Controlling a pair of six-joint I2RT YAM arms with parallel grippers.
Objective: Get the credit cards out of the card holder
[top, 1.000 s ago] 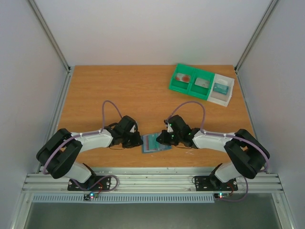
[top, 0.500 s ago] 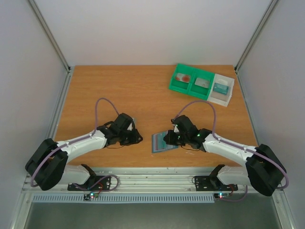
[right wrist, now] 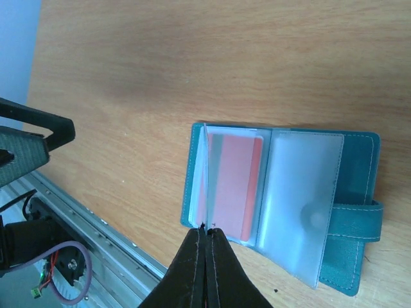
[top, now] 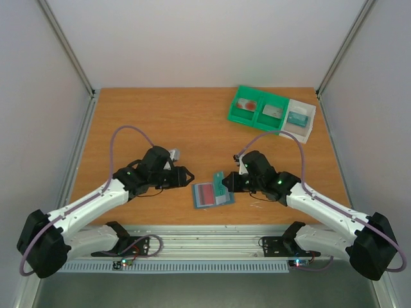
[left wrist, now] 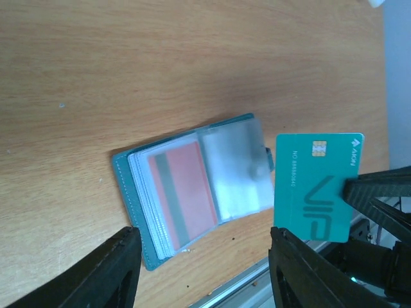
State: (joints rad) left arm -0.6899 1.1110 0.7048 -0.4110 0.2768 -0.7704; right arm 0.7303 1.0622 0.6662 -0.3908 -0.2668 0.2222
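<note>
Wooden tabletop point(top: 160, 122), top view: one open blue-grey wallet point(top: 212, 194) is laid near the front edge, with one red card point(top: 207, 193) sleeved inside.

Left wrist view: the left gripper point(left wrist: 205, 269) is spread wide and empty. One teal card point(left wrist: 314, 186) is pinched by the right gripper point(left wrist: 359, 192).

Right wrist view: closed fingers are shown, but the teal card's face is not.

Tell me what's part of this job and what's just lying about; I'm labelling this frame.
Job: card holder; red card in its sleeve; teal VIP card pinched in the right hand.
Lying about: green tray; white tray.
</note>
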